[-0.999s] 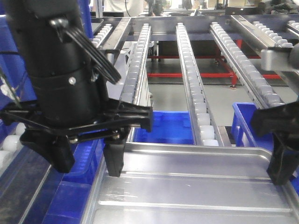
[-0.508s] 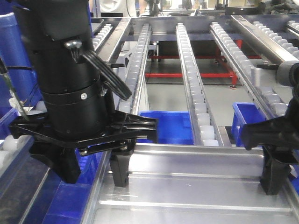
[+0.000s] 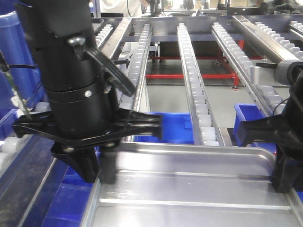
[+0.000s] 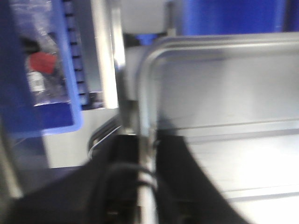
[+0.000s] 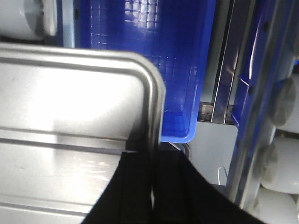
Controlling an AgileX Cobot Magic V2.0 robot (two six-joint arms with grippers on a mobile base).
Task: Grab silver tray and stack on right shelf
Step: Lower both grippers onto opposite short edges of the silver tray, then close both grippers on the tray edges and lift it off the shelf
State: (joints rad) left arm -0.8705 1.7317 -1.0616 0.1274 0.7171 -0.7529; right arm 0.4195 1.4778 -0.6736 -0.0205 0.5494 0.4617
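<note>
At 6 o'clock, cut off below, the silver tray (image 3: 189, 189) has its side rims pinched by the left gripper (image 3: 97, 176) and the right gripper (image 5: 150, 161). The left wrist view is blurred, but that grip is closed.

open gaps between roller lanes (image 3: 193, 80), blue bins (image 3: 173, 126) close under silver tray (image 3: 199, 189)

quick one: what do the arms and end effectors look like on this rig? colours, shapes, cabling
Both are all black. The left arm ends in a fat cylindrical wrist housing with silver screw heads and a bundle of black cables down its side. The left end effector has a flat, angular cross-bar carrying blunt, blocky fingers; the right end effector looks the same. No markings are visible.
</note>
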